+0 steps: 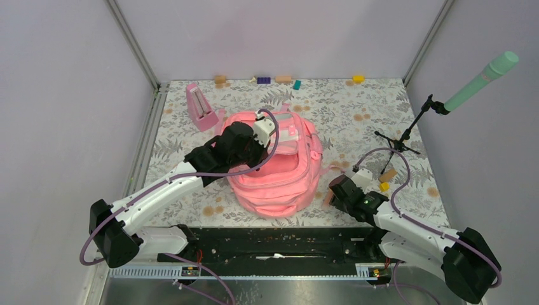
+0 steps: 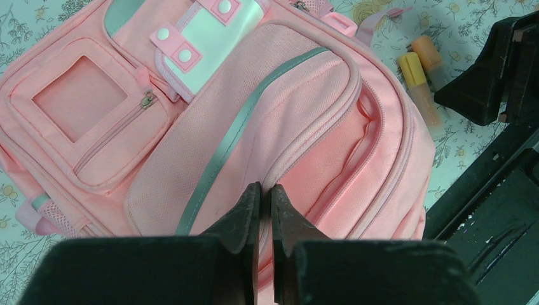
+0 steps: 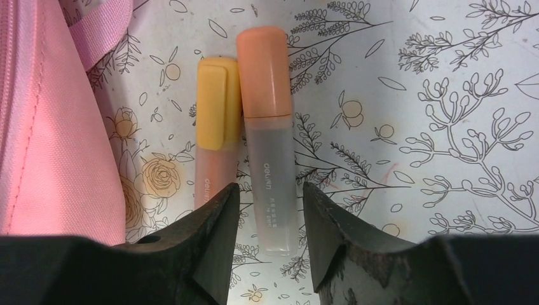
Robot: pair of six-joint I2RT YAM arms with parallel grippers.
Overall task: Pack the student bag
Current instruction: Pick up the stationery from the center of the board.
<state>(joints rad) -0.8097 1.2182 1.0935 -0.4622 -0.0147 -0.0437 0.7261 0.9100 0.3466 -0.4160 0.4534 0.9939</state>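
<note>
**On the bag with my left, over the highlighters with my right**

Between the fingers of my left gripper [image 2: 266, 190] only a thin slit is left. The tips sit on a raised ridge of pink fabric at the edge of a front pocket of the student bag [image 2: 254, 95], and they look nipped onto it. The bag spreads out from those tips, its front pockets facing up and its windowed zip pocket further off.

My right gripper [image 3: 267, 206] is partly open and grips nothing. Its fingers stand either side of the orange-capped highlighter [image 3: 267, 95], which lies flat on the floral table [image 3: 445, 127]. The yellow-capped highlighter [image 3: 216, 108] lies touching it, just ahead of my left-hand finger. The bag's side and a strap lie just left of both pens.

From above, the bag lies mid-table, under my left gripper and beside my right.
</note>
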